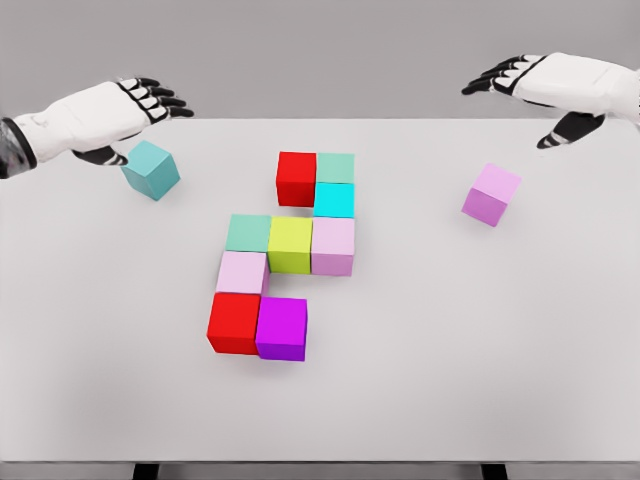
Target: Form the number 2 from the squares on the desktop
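- Nearest on the white table [450,380], a red cube [234,322] and a magenta cube [282,328] sit touching side by side, the magenta one on the right.
- Just beyond the red one, a pale pink cube [242,272] touches its far face.
- Farther on runs a row of three touching cubes: a sea-green cube [248,232] on the left, a yellow-green cube [290,245] in the middle, and a light pink cube [333,245] on the right.
- Beyond the light pink cube stands a cyan cube [334,199]; behind it is a muted green cube [336,167], with a second red cube [297,178] touching that one's left side.
- Well apart to the right lies a loose lilac cube [491,194], turned at an angle to the others.
- Toward the far left, a loose teal cube [151,169] sits tilted on the table, also turned askew.
- Just above and left of the teal cube hovers the left hand [120,115], palm down, fingers gently curved and spread; its thumb reaches down close to the cube, though I cannot tell whether it touches. It holds nothing.
- Farthest, at the upper right, the right hand [545,85] hangs over the table's far edge, fingers extended leftward, thumb hanging down, empty and well clear of the lilac cube.
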Robot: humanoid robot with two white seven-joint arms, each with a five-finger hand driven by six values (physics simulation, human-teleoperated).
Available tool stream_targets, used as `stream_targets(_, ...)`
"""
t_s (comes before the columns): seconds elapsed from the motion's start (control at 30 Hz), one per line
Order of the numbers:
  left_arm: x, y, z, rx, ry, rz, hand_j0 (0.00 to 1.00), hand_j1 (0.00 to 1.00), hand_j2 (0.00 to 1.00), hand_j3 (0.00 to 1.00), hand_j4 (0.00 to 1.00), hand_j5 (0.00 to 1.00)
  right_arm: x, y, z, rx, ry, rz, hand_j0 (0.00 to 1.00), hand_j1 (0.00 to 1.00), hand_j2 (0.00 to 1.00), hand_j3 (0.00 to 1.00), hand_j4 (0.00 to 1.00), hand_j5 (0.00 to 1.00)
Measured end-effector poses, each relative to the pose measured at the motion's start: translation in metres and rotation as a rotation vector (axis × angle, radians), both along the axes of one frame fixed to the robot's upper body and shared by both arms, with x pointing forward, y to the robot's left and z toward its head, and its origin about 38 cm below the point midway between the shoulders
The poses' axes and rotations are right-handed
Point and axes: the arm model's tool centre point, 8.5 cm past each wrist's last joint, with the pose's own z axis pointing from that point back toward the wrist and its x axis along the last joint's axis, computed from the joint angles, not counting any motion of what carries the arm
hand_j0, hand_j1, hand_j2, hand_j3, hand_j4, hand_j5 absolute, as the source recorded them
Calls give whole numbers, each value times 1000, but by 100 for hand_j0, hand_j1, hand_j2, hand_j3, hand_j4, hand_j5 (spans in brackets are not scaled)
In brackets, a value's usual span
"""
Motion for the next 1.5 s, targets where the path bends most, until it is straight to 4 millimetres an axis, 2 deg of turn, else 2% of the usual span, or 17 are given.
stream_targets(0.1,-1,0,-8,-21,35,0,100,100,100,100,100,100,17,0,-7,-40,40,-28,100,100,100,100,100,100)
stream_targets(0.13,0,0,-4,-24,32,0,100,100,100,100,100,100,20,0,-11,-61,57,-34,100,100,100,100,100,100)
stream_targets(0.2,6,-1,17,-13,2,-8,100,100,100,100,100,100,25,-1,-25,-110,101,-42,100,100,100,100,100,100)
stream_targets(0.23,8,-1,22,1,-3,-11,100,100,100,100,100,100,25,-1,-34,-134,122,-44,100,100,100,100,100,100)
stream_targets(0.3,7,1,20,33,12,-16,100,100,100,100,100,100,25,-4,-46,-185,148,-51,100,100,100,100,100,100)
stream_targets(0.37,14,1,42,67,-23,-18,100,100,100,100,100,100,25,-5,-54,-218,163,-54,100,100,100,100,100,100)
stream_targets(0.4,16,4,41,86,-16,-10,100,100,100,100,100,100,25,-6,-58,-229,169,-55,100,100,100,100,100,100)
stream_targets(0.43,21,7,50,103,-25,2,100,100,100,100,100,100,24,-6,-61,-237,175,-54,100,100,100,100,100,100)
stream_targets(0.57,30,22,20,129,53,66,100,100,100,100,100,100,26,5,-70,-258,182,-36,100,100,100,100,100,100)
stream_targets(0.7,38,32,7,108,93,120,100,100,100,100,100,100,31,13,-81,-284,194,-33,100,100,100,100,100,100)
stream_targets(0.87,43,31,0,15,140,154,100,100,100,100,100,100,36,14,-97,-333,214,-52,100,100,100,100,100,100)
stream_targets(1.0,39,32,-12,-27,199,164,100,100,100,100,100,100,35,19,-109,-354,230,-45,99,99,99,99,99,99)
stream_targets(1.1,38,28,-14,26,257,154,100,100,100,100,100,100,35,22,-111,-361,229,-39,99,99,99,99,99,99)
stream_targets(1.23,40,22,-7,132,300,130,100,100,100,100,100,100,36,27,-115,-375,229,-31,97,97,97,97,97,97)
stream_targets(1.33,36,6,-12,188,337,77,100,100,100,100,100,100,35,29,-118,-384,230,-27,82,82,82,82,82,82)
stream_targets(1.37,33,1,-17,188,357,59,100,100,100,100,100,100,35,30,-118,-387,229,-26,73,73,73,73,73,73)
stream_targets(1.5,23,-11,-28,139,430,24,100,100,100,100,100,100,36,30,-118,-394,226,-24,58,58,58,58,58,58)
